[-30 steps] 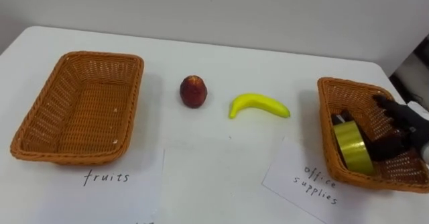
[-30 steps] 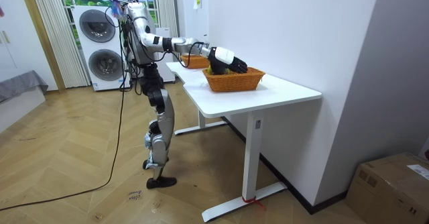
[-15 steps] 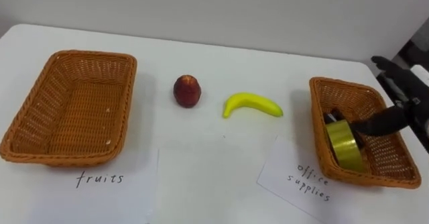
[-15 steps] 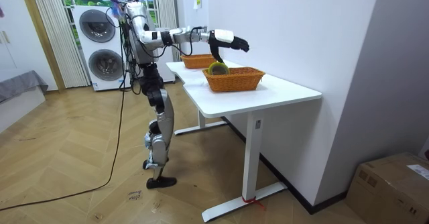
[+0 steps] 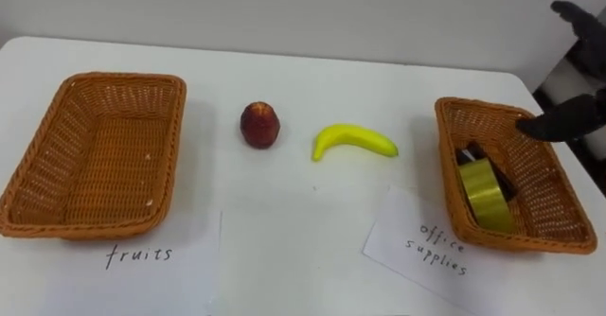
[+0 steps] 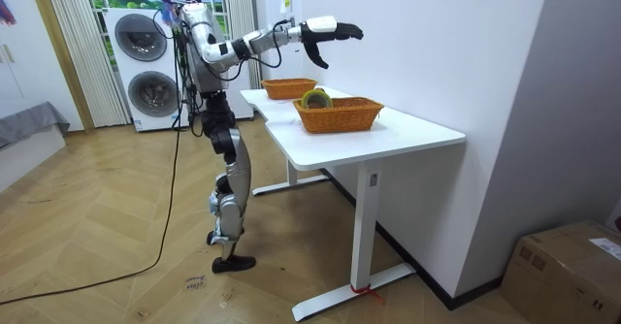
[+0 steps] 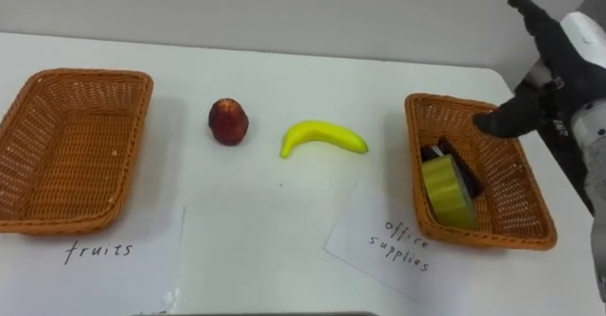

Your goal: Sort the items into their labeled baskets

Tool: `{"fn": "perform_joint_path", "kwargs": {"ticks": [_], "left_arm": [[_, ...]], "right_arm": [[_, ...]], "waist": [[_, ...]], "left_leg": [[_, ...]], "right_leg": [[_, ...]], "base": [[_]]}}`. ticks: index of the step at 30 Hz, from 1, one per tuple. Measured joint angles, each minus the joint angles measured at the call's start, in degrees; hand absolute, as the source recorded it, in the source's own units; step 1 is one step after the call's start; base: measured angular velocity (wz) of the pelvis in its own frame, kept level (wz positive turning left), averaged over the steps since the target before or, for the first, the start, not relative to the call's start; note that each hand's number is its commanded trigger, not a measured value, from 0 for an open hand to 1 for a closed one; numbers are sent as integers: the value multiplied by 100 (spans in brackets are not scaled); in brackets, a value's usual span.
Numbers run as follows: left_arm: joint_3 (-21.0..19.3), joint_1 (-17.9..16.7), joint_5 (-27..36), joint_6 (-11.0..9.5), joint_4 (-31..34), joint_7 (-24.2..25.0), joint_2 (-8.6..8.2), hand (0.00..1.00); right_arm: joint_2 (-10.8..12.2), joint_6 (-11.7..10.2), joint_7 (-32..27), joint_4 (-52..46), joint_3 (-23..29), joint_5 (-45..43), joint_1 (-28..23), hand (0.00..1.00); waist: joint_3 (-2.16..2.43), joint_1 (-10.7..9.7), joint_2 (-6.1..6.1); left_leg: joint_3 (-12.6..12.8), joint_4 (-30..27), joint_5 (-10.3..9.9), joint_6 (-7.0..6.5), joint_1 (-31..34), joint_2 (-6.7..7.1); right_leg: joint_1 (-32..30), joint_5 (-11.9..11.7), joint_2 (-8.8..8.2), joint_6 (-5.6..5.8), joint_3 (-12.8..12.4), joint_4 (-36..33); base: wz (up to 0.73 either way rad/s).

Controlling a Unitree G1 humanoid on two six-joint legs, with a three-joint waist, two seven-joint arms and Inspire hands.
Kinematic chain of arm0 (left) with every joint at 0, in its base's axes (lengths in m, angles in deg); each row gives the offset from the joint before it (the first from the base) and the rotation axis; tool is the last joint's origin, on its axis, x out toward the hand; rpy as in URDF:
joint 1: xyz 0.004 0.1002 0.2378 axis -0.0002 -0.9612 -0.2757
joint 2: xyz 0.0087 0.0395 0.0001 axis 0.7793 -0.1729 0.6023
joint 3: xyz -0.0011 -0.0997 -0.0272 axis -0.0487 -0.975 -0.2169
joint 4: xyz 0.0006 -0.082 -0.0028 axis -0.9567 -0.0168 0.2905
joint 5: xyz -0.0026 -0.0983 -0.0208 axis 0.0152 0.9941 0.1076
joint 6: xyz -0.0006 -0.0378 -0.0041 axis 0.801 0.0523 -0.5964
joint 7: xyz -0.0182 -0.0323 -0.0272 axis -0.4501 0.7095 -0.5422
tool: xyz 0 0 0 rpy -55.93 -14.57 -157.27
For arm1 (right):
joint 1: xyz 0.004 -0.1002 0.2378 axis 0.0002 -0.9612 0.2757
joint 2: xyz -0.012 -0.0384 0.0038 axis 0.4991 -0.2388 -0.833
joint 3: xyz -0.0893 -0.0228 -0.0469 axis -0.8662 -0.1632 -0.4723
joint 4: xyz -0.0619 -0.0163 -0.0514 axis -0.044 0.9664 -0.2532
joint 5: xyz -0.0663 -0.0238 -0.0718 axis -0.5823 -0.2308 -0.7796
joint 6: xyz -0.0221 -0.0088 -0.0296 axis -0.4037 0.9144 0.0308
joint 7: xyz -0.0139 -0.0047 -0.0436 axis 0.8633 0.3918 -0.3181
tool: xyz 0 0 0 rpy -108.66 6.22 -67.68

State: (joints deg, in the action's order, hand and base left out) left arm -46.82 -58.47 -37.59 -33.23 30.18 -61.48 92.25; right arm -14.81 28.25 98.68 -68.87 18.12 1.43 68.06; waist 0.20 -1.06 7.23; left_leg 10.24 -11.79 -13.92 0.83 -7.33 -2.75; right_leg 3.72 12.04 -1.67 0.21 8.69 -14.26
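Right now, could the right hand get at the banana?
Probably yes. The right hand is open and empty, raised above the office basket; the banana lies bare on the table just left of that basket, apart from the apple, nothing over it.

- A dark item (image 7: 460, 168), half hidden behind the yellow tape roll (image 7: 445, 193), cannot be identified.
- The right hand (image 5: 579, 115) is cut off by the left eye view's right edge.

Open table (image 5: 322, 79) all round apple (image 5: 258, 125) and banana (image 5: 353, 141)
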Motion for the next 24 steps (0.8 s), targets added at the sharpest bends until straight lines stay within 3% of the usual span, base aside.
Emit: {"fn": "perform_joint_path", "kwargs": {"ticks": [1, 8, 15, 24], "left_arm": [[1, 21, 1, -4, -6, 0, 0, 0], [3, 116, 3, -33, -33, 21, 7, 0], [5, 149, 3, -33, -44, 2, 11, 0], [6, 150, 4, -41, -79, -16, 15, 0]], "right_arm": [[0, -1, -39, -2, -1, 15, 25, 0], [0, -2, -74, -150, -22, 45, 115, 0], [1, -4, -75, -149, -110, 44, 150, 0], [1, -5, -68, -62, -354, 22, 152, 0]], "waist": [[-20, 20, -25], [-28, 182, -27], [-73, 293, 52], [-68, 363, 74]], "left_leg": [[0, -4, -1, -1, -1, 0], [-17, -7, -3, -6, 42, 6], [-178, -7, -3, -5, -13, 12], [-276, 7, -2, -6, 82, 30]], "right_leg": [[-12, 1, 0, 0, -7, -20], [-38, -2, 10, -7, -54, -24], [123, -3, 9, -7, 78, 74], [112, -2, -8, -5, 157, 67]], "base": [[-3], [-4], [10], [5]]}}
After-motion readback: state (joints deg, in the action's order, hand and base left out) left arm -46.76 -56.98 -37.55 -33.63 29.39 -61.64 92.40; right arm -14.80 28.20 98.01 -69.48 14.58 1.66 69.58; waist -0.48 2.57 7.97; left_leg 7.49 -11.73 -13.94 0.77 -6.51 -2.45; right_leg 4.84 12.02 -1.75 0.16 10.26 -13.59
